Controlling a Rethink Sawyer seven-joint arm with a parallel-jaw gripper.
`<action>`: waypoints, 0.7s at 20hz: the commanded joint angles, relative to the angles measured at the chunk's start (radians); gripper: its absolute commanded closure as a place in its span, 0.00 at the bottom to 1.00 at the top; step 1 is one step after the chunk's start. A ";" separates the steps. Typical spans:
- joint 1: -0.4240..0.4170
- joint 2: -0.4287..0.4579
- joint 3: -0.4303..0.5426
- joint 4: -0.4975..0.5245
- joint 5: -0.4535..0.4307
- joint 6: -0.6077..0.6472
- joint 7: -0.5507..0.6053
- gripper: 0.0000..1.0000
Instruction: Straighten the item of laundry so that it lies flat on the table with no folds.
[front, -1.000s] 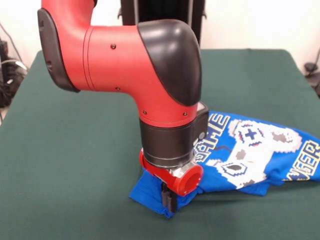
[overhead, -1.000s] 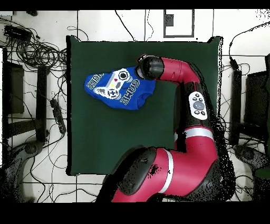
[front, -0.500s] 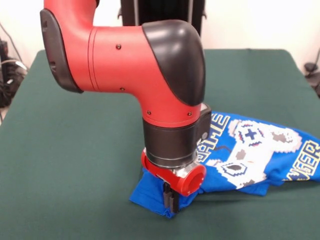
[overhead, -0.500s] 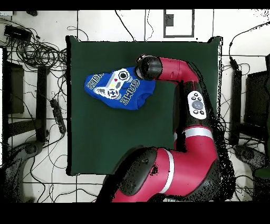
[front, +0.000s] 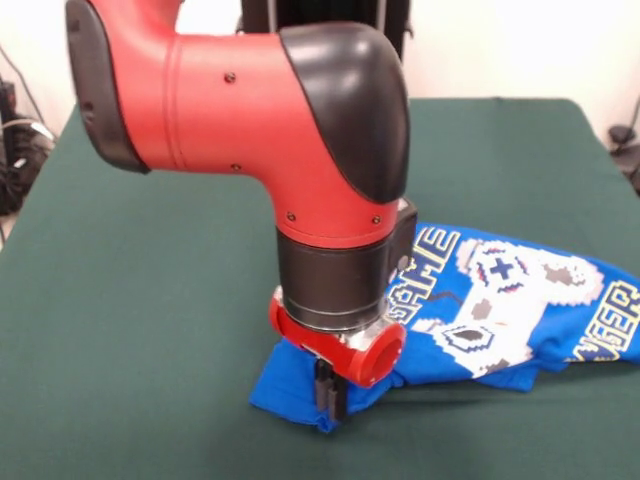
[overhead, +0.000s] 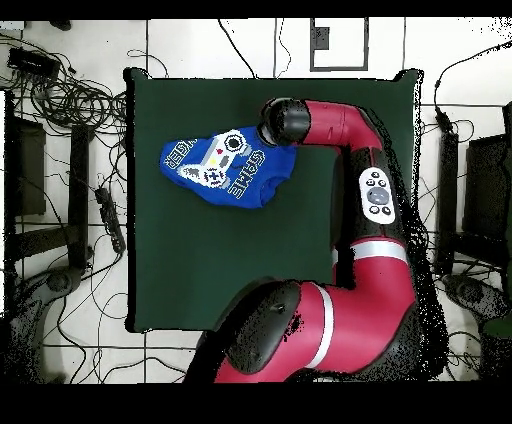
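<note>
Item: T-shirt (front: 500, 310), small, bright blue, short-sleeved. Front carries a white-grey pixel game controller print (front: 505, 300), with the yellow-outlined word "GAME" to the controller's left in the front view and further lettering, cut by the picture's right edge, on the far side of it. In the overhead view (overhead: 225, 168) the shirt reads as a compact lopsided blob rather than a shirt outline.

Condition: not flat. The cloth is bunched, its lower hem curls under along the front edge, and a corner is drawn out into a point toward the front-left in the front view. Wrinkles run across the print.

Location: on the desk (front: 150, 300), a large rectangle covered in dark green felt-like cloth, far bigger than the shirt. In the front view the shirt lies right of centre, reaching the right border of the picture; in the overhead view it lies in the upper left part of the green surface, well inside all edges.

Gripper (front: 331, 392): black, hanging from a red flange at the end of the arm's wrist, set down on the drawn-out corner of the shirt. The two fingers stand close together with blue cloth at their tips, clenched on that corner.

Arm (front: 290, 130): red and black, its bulky elbow filling the upper front view and hiding the shirt's left part. In the overhead view (overhead: 345, 130) it reaches across the desk's right half to the shirt's edge.

Surroundings: cables (overhead: 75, 100) on the tiled floor round the desk.
</note>
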 joint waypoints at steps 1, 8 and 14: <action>-0.007 -0.015 0.196 -0.289 -0.086 0.372 -0.691 1.00; -0.008 0.051 0.329 -0.506 -0.171 0.543 -0.898 1.00; -0.025 0.092 0.475 -0.596 -0.261 0.583 -1.011 1.00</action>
